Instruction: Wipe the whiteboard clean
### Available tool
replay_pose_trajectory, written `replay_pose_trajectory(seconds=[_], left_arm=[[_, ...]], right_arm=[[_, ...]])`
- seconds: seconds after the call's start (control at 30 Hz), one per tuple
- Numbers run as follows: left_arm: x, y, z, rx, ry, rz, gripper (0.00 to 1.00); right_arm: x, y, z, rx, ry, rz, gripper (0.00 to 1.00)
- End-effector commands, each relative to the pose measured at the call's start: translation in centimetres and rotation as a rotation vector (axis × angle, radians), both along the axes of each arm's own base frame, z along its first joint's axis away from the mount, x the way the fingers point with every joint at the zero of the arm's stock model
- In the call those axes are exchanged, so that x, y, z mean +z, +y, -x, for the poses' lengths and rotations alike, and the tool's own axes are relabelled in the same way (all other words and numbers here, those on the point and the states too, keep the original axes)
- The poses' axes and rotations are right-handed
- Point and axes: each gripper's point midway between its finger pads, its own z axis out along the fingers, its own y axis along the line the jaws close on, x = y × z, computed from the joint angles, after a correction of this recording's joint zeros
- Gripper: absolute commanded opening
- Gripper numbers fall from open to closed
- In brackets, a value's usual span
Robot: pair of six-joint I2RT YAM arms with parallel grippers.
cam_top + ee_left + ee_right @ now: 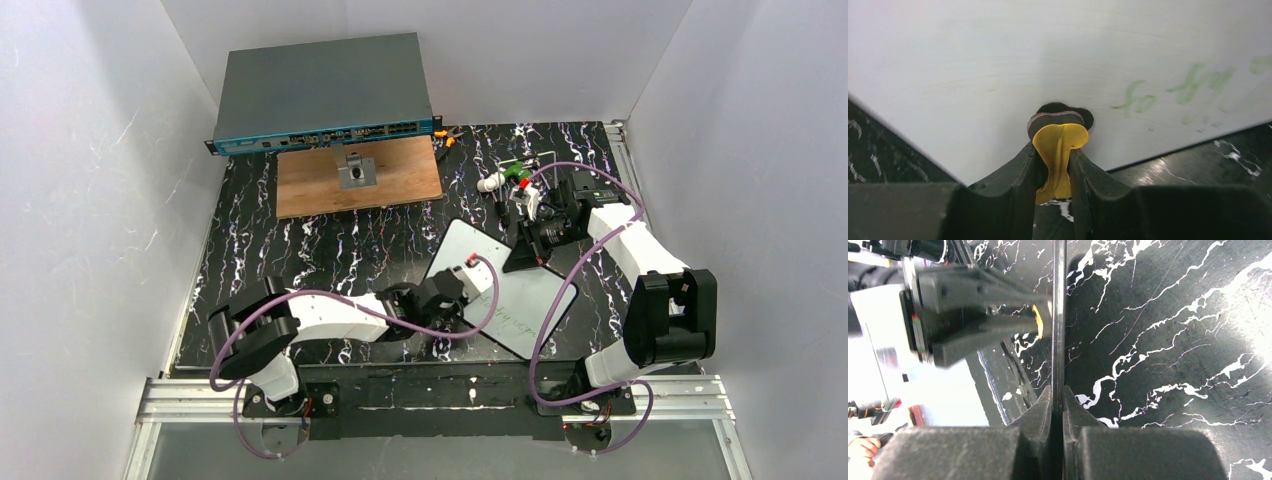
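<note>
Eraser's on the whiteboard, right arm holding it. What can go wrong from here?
1. The left jaws pinch the yellow eraser by a thin tab; it may twist or slip out.
2. The right jaws clamp the whiteboard only by its thin edge; wiping force could pivot it.
3. The green writing lies beside the pad; a short stroke may miss it.

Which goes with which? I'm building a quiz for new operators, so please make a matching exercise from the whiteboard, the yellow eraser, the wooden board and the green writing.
Things
1. whiteboard
2. yellow eraser
3. wooden board
4. green writing

Places or states
A. lying flat at the back, in front of the grey box
B. pinched in the left gripper
C. faint, on the white surface
D. edge clamped in the shut right gripper

Pairs: 1-D, 2-B, 3-A, 4-C
</note>
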Motion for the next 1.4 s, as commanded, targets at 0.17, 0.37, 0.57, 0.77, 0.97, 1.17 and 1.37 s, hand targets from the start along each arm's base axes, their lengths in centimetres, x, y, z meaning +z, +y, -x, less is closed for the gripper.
replay_pose_trajectory(seconds=[0.17, 0.37, 0.57, 0.77, 0.97, 1.17, 1.37], left_arm=[[0.0, -3.2, 2.3, -0.167, -0.099, -0.067, 0.0], [-0.7, -0.3, -0.6, 0.097, 0.008, -0.041, 0.0], [-1.1, 1.8, -1.4, 0.191, 0.089, 0.02, 0.0], [-0.5, -0.1, 0.0, 0.031, 0.079, 0.065, 0.0], [0.2, -2.3, 2.3, -0.166, -0.024, 0.021, 0.0], [-0.1, -2.5, 1.9, -0.098, -0.004, 0.04, 0.0], [-0.2, -0.2, -0.4, 0.116, 0.122, 0.174, 0.0]], right_arm=[[2.3, 1.2, 0.0, 0.046, -0.05, -0.097, 0.01], [2.4, 1.2, 0.0, 0.047, -0.052, -0.097, 0.01], [2.4, 1.2, 0.0, 0.047, -0.053, -0.097, 0.01], [2.3, 1.2, 0.0, 0.049, -0.053, -0.097, 0.01], [2.3, 1.2, 0.0, 0.048, -0.051, -0.097, 0.01], [2.3, 1.2, 0.0, 0.049, -0.048, -0.098, 0.01], [2.3, 1.2, 0.1, 0.05, -0.054, -0.098, 0.01]])
